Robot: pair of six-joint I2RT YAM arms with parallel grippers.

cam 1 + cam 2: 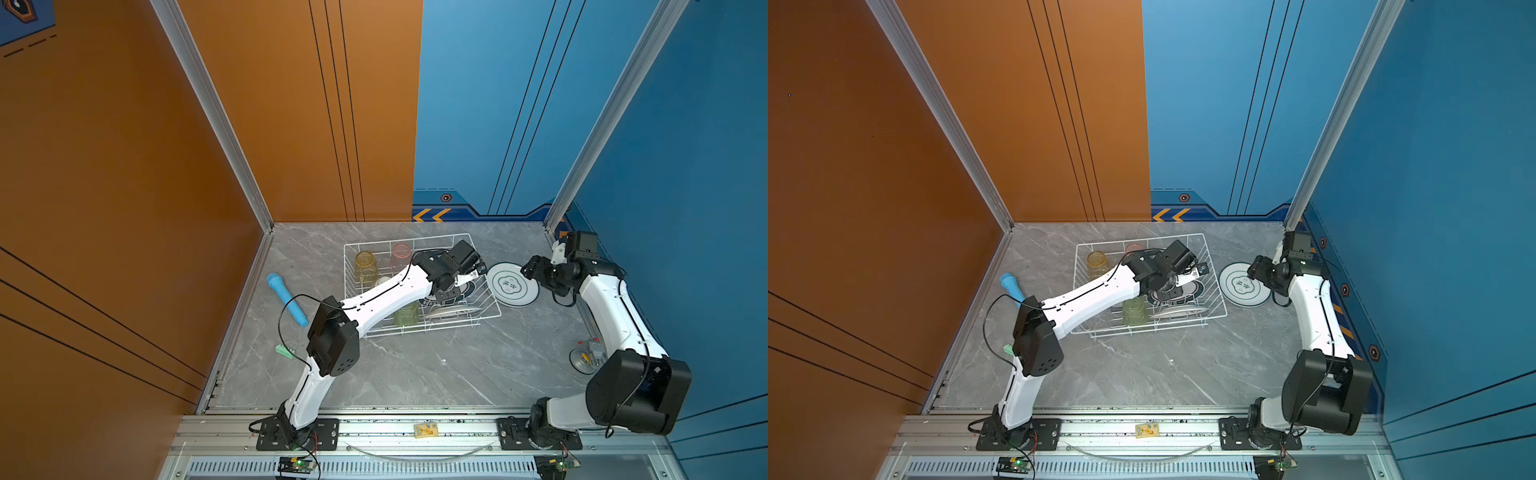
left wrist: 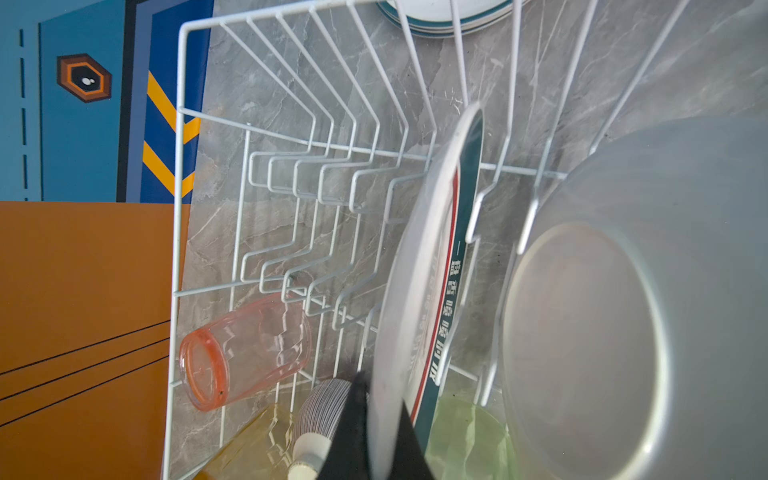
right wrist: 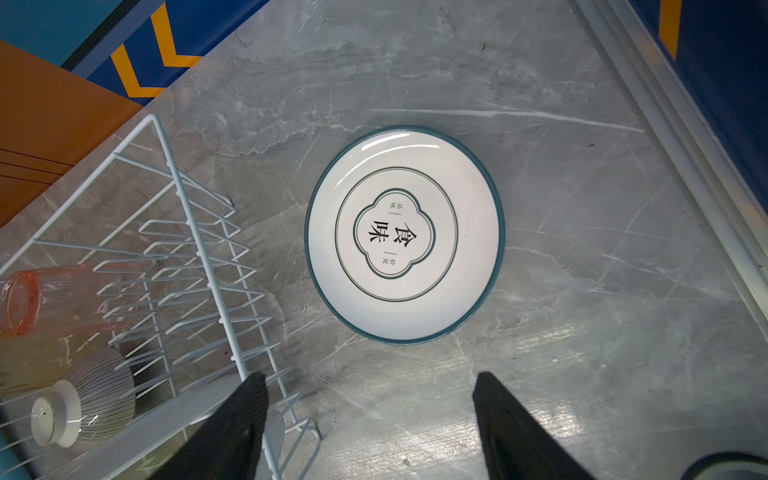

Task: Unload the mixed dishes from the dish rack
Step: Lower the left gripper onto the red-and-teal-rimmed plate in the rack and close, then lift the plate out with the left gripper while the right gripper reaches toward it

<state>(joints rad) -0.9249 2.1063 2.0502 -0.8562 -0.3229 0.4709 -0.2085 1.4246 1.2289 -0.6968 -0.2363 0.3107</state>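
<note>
Over dish rack (image 1: 432, 241), left arm (image 1: 390, 291) outstretched

White rack (image 1: 484, 297), pink tumbler (image 2: 245, 353), yellow tumbler (image 1: 365, 266), green tumbler (image 1: 1135, 311), striped bowl (image 3: 104, 390), teal-rimmed flat plate (image 3: 405, 235), teal-and-red-banded upright plate (image 2: 424, 257)

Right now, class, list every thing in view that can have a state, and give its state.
dish rack: partly loaded
left fingers: shut on held plate
held plate: on edge in dish rack
right fingers: open, empty
table plate: flat, face up, outside rack
pink tumbler: upside down in rack
striped bowl: tipped, foot showing, in rack
green tumbler: in rack, pose unclear
</note>
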